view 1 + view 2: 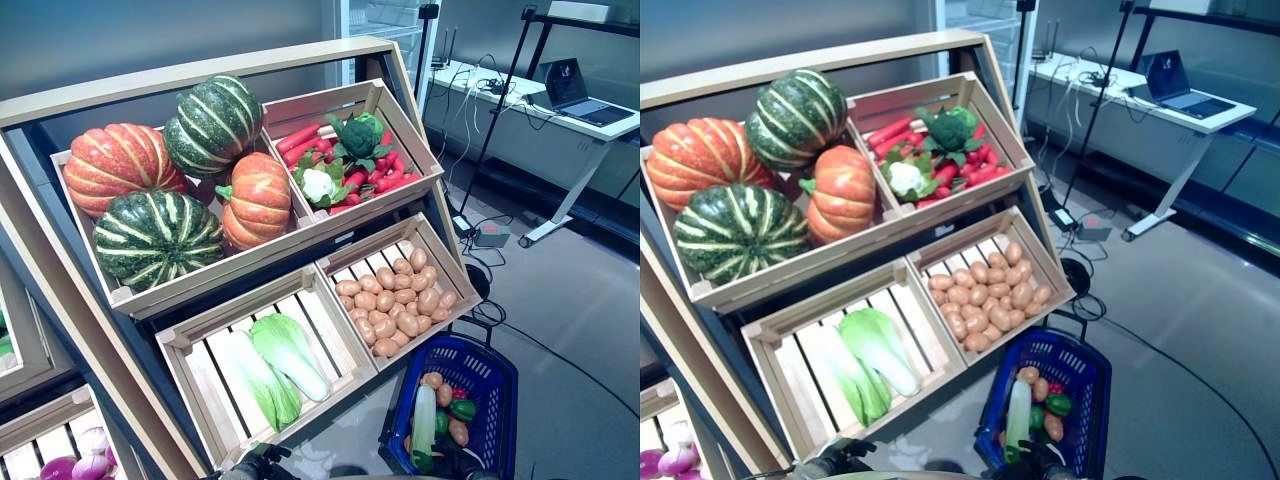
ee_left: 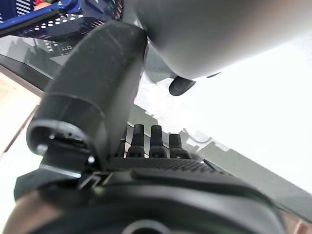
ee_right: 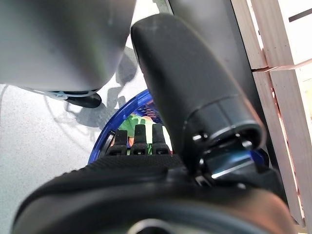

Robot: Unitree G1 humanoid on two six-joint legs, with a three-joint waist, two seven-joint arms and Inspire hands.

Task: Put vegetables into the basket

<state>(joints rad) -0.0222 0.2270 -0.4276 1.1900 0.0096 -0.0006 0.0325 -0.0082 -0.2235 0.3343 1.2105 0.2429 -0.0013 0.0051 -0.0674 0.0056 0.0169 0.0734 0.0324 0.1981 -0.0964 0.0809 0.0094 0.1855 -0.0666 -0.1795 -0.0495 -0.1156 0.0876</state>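
Note:
The blue plastic basket [image 1: 497,395] stands on the floor at the lower right, in front of the stand. In it lie potatoes [image 1: 438,385], a green pepper [image 1: 462,409] and a long white-and-green leafy vegetable [image 1: 424,420]. My left hand [image 2: 156,175] is low by the stand's bottom edge, fingers straight, holding nothing; it also shows in the left eye view [image 1: 252,466]. My right hand [image 3: 136,170] is just above the basket's rim [image 3: 105,134] with straight fingers and is empty.
The wooden stand [image 1: 330,255] with slanted crates of vegetables takes up the left and middle. A white desk with a laptop [image 1: 570,90] stands at the back right. A power brick and cords [image 1: 490,235] lie on the grey floor beside the stand.

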